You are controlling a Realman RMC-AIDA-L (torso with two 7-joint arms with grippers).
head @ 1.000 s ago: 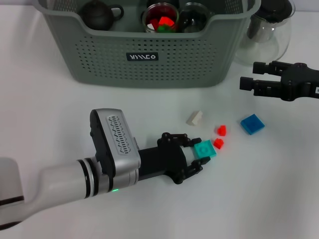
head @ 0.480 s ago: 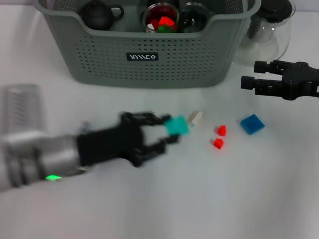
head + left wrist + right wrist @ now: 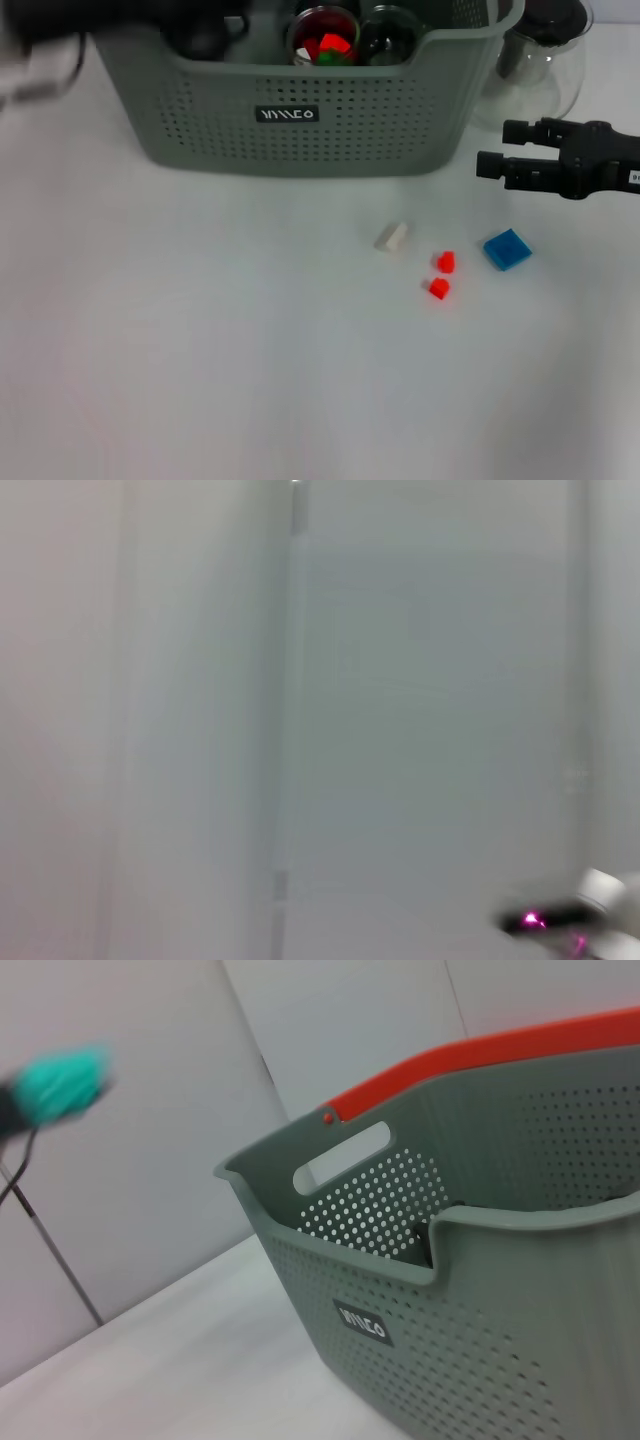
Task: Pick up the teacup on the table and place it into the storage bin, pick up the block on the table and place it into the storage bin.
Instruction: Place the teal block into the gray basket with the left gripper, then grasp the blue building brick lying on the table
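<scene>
The left gripper (image 3: 48,1092) pinches the small teal plastic block (image 3: 65,1080) in the air beside the grey-green perforated plastic storage bin (image 3: 300,140). By my reading, the next move is to centre it over the opening and release. The right gripper (image 3: 500,148) hangs idle near the bin's right end, fingers spread.

A clear glass pitcher (image 3: 540,70) is standing at the far right of the white table (image 3: 200,350), and a black lid (image 3: 552,15) is sitting on top of it. The table's bare surface is stretching out in front of the pitcher and to its left. A dark teapot (image 3: 197,40) is sitting well to the pitcher's left.
</scene>
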